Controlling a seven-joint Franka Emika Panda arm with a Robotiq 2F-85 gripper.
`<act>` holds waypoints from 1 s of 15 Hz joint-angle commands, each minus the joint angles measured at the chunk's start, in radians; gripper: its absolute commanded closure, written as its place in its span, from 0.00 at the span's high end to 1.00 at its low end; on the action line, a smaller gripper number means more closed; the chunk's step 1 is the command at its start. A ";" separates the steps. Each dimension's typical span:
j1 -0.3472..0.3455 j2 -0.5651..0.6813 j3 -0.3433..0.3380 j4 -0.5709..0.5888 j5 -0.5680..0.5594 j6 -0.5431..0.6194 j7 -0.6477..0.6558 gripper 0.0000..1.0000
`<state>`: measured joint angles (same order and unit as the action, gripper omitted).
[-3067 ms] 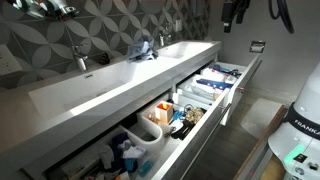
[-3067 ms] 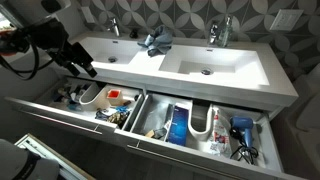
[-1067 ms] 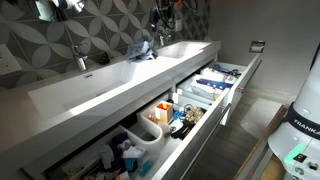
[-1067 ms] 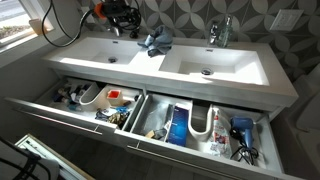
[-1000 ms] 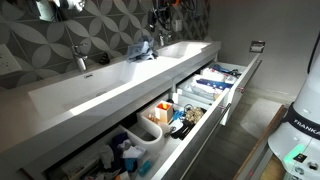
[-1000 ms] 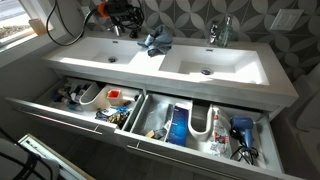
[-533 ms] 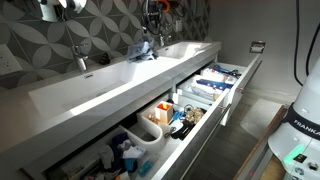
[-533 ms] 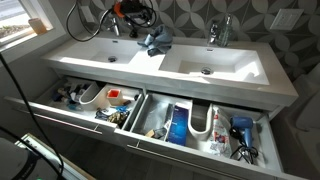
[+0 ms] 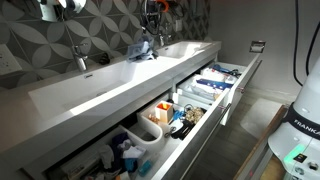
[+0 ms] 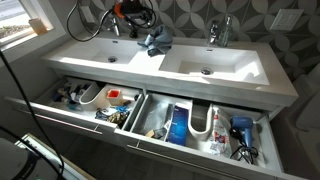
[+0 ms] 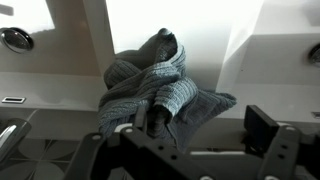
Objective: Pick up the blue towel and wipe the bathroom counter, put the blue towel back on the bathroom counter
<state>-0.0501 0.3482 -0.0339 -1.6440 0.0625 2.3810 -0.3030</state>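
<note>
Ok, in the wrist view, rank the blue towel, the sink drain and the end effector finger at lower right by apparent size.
1. blue towel, clearly the largest, filling the middle.
2. end effector finger, though it sits nearest the camera, so this rank is unsure.
3. drain, the smallest, at the picture's left edge.

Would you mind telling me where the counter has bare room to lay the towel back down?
Bare: the counter strip between the two basins, in front of the blue towel, and both basin floors. Crowded: the back edge by the faucets, where the open claw hangs over the towel, and the packed drawers below.
</note>
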 commanded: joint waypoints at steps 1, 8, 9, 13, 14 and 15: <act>0.005 0.077 0.000 0.054 -0.025 0.021 0.120 1.00; 0.053 0.264 -0.065 0.143 -0.115 0.247 0.381 1.00; 0.060 0.289 -0.072 0.161 -0.118 0.265 0.408 1.00; 0.079 0.388 -0.097 0.237 -0.106 0.354 0.490 1.00; 0.081 0.409 -0.100 0.255 -0.100 0.379 0.502 1.00; 0.074 0.431 -0.092 0.274 -0.089 0.391 0.502 1.00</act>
<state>0.0180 0.6989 -0.1144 -1.4611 -0.0343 2.7304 0.1520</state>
